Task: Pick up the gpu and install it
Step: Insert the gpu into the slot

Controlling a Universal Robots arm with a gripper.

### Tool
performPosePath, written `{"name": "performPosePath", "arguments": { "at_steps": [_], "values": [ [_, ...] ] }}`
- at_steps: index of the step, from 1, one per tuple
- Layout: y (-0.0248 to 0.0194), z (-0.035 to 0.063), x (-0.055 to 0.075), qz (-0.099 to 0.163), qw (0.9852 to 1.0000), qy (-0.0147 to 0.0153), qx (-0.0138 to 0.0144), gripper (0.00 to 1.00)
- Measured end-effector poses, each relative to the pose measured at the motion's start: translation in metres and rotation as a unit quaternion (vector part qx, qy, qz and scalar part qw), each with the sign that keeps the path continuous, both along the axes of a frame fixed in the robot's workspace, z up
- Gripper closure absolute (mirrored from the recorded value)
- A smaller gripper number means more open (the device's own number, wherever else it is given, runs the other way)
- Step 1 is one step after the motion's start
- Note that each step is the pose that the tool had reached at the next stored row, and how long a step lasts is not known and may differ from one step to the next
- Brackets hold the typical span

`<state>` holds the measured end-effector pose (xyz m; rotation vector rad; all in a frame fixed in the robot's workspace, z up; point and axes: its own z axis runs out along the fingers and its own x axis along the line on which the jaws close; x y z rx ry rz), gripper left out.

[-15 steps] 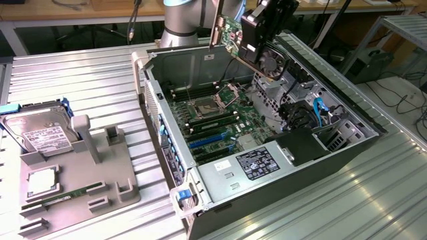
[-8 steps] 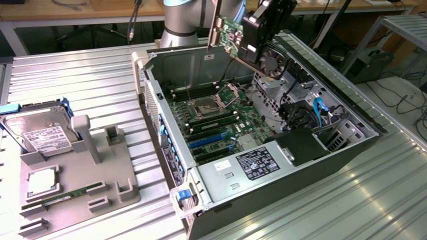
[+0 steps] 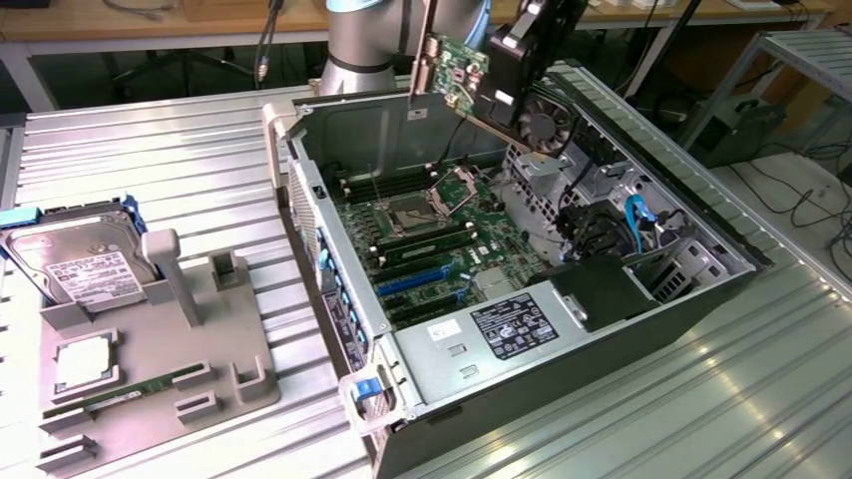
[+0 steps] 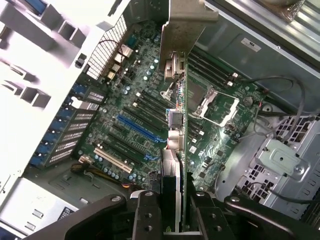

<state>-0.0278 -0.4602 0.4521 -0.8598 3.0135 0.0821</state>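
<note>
Silver-grey arm point(image 3: 362, 50), a smooth round tube, pale blue band point(image 3: 359, 8) on it beyond the gripper point(image 4: 174, 210). The gripper is matte black, with angular link bars and round screw heads point(image 4: 116, 199) flanking its fingers point(image 4: 147, 220).

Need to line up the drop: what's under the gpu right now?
Held in the hand, the gpu hangs over the motherboard: blue slot, white slot, open CPU socket beside its line. The board strip right beneath the card's edge is covered.
</note>
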Motion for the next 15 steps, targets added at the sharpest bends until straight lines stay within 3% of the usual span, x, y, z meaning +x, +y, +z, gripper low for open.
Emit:
{"name": "performPosePath", "arguments": {
  "at_steps": [9,15],
  "values": [
    [0.0000,0.0000,0.0000,0.036,0.9994,0.0000,0.0000,0.72],
    [0.0000,0.0000,0.0000,0.070,0.9976,0.0000,0.0000,0.72]
  ]
}}
